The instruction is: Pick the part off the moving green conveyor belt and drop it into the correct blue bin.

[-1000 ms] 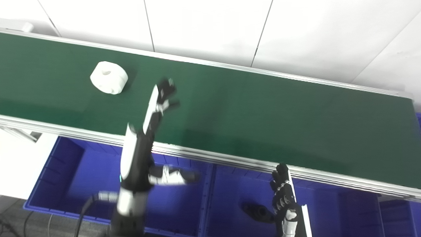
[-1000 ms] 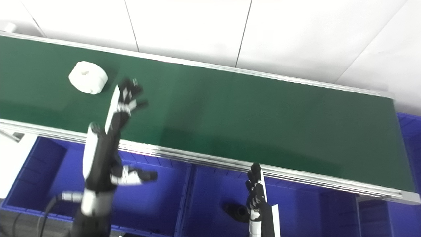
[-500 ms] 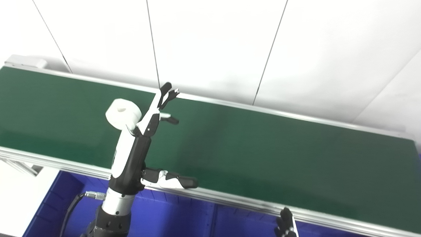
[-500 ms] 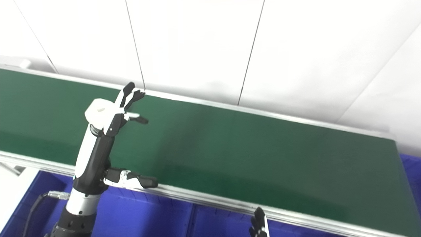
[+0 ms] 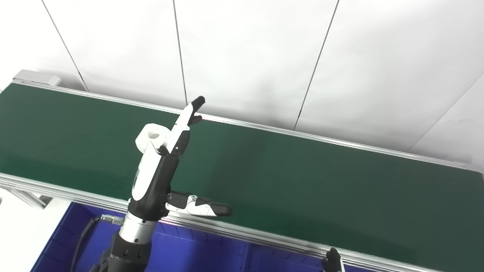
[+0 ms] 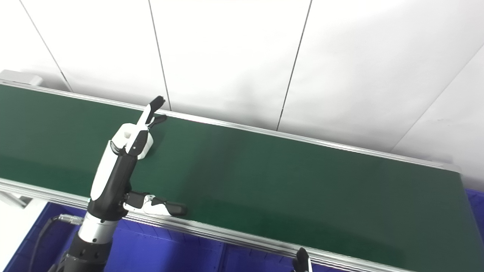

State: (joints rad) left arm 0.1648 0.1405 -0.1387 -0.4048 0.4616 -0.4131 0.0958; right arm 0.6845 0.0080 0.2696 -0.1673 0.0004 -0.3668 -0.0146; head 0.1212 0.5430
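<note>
Right eye view shows the left robot hand reaching over the white ring-shaped part on the green conveyor belt, fingers apart, nothing gripped. Grasping seems the step; next, closing round it as it travels.

White panelled wall behind, split by thin dark seams, evenly lit with faint grey shading, and a pale floor patch at lower left.

White round part with a top hole — flat on the green belt — far-left stretch.
</note>
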